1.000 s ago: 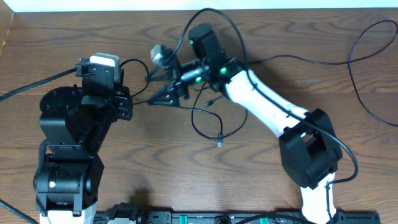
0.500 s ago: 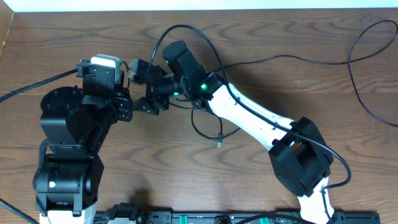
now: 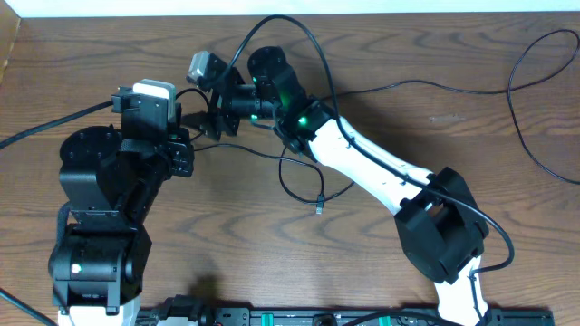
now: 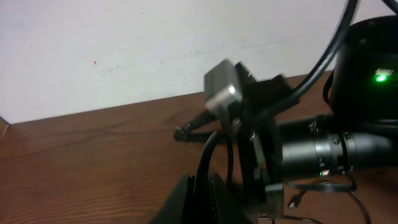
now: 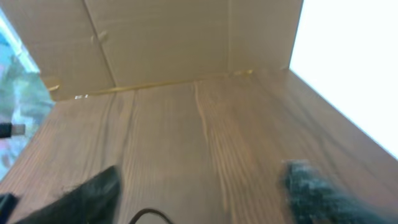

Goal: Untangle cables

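A thin black cable [image 3: 284, 184] lies looped on the wooden table, with a small plug end [image 3: 320, 207] near the middle. My left gripper [image 3: 188, 154] is shut on a stretch of this black cable [image 4: 208, 155], which rises from between its dark fingers [image 4: 186, 199]. My right gripper [image 3: 211, 122] hovers just to the right of the left one. It is open, with blurred fingers [image 5: 87, 196] far apart, and a curve of black cable [image 5: 149, 215] shows low between them. A second plug end [image 4: 292, 200] dangles at the lower right of the left wrist view.
Thick black arm wires cross the table at the far left [image 3: 45, 129]. The right arm's white link [image 3: 362, 163] spans the middle of the table. A cardboard wall [image 5: 161, 43] stands beyond the table's edge.
The right arm swung left toward the left gripper, then turned upward, lifting its wrist camera. Its fingers have come slightly closer together. The left arm and the cable loop stayed still.
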